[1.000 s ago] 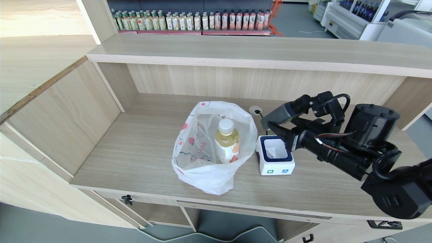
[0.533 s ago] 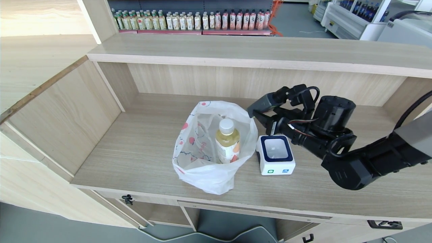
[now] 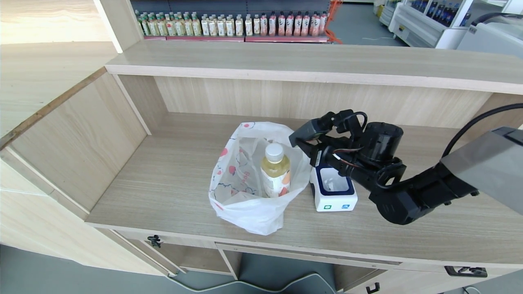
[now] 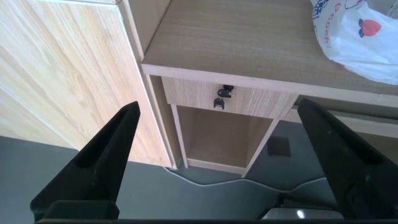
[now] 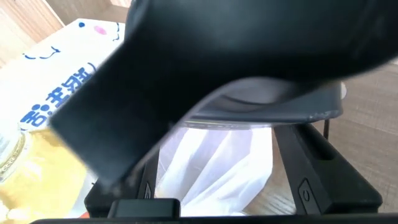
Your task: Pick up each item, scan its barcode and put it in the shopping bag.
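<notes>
Right jaws: I see the right gripper (image 3: pixel 298 144) with its fingers closed on a dark object, tips at the shopping bag's rim; I cannot tell whether they touch the plastic
Left jaws: the left gripper (image 4: pixel 215 127) is spread wide and empty, low beside the counter's (image 3: pixel 171 179) front edge
Shopping bag: the white shopping bag (image 3: pixel 241 206) stands open on the counter just ahead of the right jaws; in the right wrist view its plastic (image 5: pixel 217 165) shows between the fingers
Bottle: a bottle (image 3: pixel 274 171) of yellow drink with a white cap stands upright inside the bag, just beyond the right fingertips
Scanner: the white scanner (image 3: pixel 333 201) sits under the right gripper, just beside the bag
Drawer: a drawer (image 4: pixel 261 102) with a key in its lock lies ahead of the left jaws
</notes>
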Controlling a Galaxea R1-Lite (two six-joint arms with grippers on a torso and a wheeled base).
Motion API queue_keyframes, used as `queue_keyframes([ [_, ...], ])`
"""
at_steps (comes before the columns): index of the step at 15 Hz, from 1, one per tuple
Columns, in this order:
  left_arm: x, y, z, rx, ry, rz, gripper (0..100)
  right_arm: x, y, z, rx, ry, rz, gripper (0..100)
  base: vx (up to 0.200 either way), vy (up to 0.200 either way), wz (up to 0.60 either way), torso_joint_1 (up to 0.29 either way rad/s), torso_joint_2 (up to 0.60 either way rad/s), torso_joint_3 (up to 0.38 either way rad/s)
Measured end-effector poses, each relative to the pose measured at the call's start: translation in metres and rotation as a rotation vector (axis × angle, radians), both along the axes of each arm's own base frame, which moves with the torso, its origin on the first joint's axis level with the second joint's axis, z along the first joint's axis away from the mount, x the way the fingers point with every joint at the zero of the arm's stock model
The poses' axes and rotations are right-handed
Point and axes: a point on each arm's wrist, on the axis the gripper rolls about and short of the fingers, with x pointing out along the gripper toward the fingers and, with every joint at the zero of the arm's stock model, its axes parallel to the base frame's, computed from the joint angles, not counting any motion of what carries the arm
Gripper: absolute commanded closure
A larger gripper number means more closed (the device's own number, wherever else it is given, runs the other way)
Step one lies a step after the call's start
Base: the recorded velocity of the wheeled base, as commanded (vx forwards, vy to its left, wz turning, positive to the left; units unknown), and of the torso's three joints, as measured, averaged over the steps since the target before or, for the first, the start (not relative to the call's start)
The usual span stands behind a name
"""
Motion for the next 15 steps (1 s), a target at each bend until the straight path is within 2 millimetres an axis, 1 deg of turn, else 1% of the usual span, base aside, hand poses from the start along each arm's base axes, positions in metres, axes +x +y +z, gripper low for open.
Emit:
queue_keyframes([
  [6,0.000,0.000,0.000,0.000,0.000,0.000,0,0.011,0.007,-0.021,0.026,0.060,0.008,100,0.000,0.000,0.00,0.000,0.00,0.000],
  [9,0.000,0.000,0.000,0.000,0.000,0.000,0,0.015,0.009,-0.027,0.026,0.070,0.009,100,0.000,0.000,0.00,0.000,0.00,0.000],
  [13,0.000,0.000,0.000,0.000,0.000,0.000,0,0.022,0.025,-0.028,0.036,0.051,0.036,100,0.000,0.000,0.00,0.000,0.00,0.000],
  [15,0.000,0.000,0.000,0.000,0.000,0.000,0,0.024,0.032,-0.031,0.031,0.057,0.048,100,0.000,0.000,0.00,0.000,0.00,0.000],
])
